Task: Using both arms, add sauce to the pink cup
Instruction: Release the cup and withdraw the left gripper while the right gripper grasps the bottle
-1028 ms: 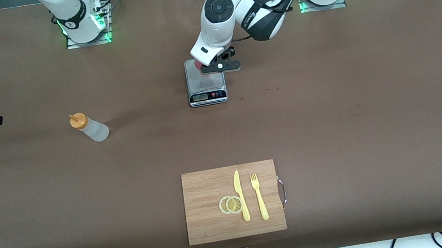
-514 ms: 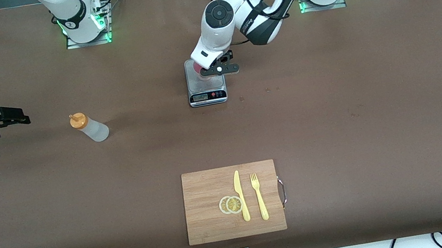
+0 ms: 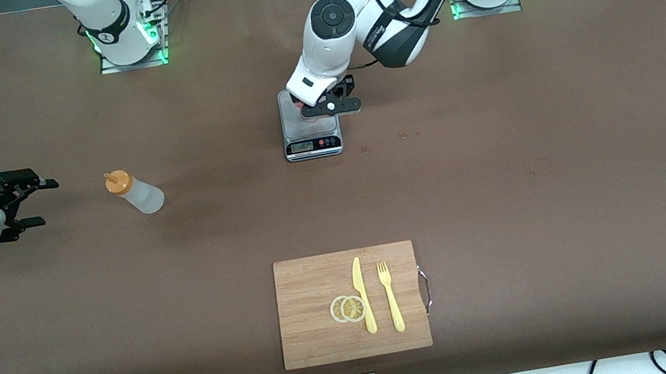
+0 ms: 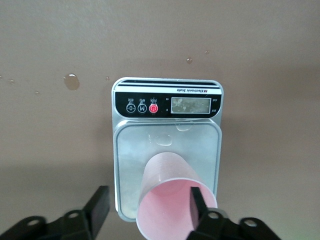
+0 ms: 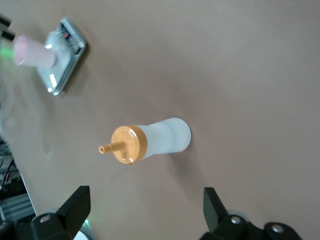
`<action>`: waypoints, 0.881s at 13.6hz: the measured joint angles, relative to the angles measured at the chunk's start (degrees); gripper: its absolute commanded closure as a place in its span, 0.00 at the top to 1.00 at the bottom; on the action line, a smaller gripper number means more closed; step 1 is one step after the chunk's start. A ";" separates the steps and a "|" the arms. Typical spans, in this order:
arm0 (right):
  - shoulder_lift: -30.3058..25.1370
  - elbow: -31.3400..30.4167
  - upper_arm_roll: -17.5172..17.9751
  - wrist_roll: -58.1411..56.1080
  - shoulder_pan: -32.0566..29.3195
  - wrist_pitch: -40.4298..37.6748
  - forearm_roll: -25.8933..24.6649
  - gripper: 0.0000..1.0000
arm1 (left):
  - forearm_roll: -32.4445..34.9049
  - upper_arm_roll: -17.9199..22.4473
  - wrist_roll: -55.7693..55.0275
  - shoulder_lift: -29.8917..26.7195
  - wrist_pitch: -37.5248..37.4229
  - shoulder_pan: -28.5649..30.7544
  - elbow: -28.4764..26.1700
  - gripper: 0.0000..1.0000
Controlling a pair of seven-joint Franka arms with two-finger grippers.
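Low in the frame's centre we see one bamboo cutting board. Mid-left, one whitish squeeze bottle with orange cap stands apart from the released right tool. Upper centre, the left tool, spread, straddles one pink plastic cup, partly hidden, on one grey scale.

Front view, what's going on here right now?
The pink cup stands on the grey scale, and the left end effector sits around it with its fingers spread, not gripping. The right end effector is open, high over the table toward the right arm's end, pointing at the sauce bottle, which stands upright and untouched. No sauce is in the cup yet.
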 measured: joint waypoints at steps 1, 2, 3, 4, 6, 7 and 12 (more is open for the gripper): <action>1.74 -0.72 -0.01 -6.65 -1.13 0.02 3.30 1.00 | 0.00 0.10 -0.03 -0.63 -3.61 0.53 2.38 1.00; 3.81 -1.20 -0.01 -13.59 -2.05 0.03 6.53 1.00 | 0.00 0.54 -0.08 -1.25 -7.61 1.21 5.35 1.00; 6.18 -1.50 -0.02 -21.03 -2.83 0.03 9.74 1.00 | 0.00 1.61 -0.09 -1.90 -11.61 1.84 8.76 1.00; 8.83 -1.61 -0.02 -27.92 -3.61 0.03 12.52 1.00 | 0.00 3.61 -0.09 -2.80 -15.44 2.35 12.19 1.00; 13.36 -1.75 -0.02 -40.44 -4.81 0.00 16.37 1.00 | 0.00 7.77 0.35 -4.76 -21.81 3.94 17.09 1.00; 15.16 -1.90 -0.03 -46.40 -5.12 -0.11 18.23 1.00 | 0.01 9.19 2.19 -5.64 -24.77 5.55 18.86 1.00; 18.94 -4.16 0.00 -67.34 -5.51 -3.75 23.30 1.00 | 0.12 18.19 19.48 -7.69 -35.83 12.90 24.97 1.00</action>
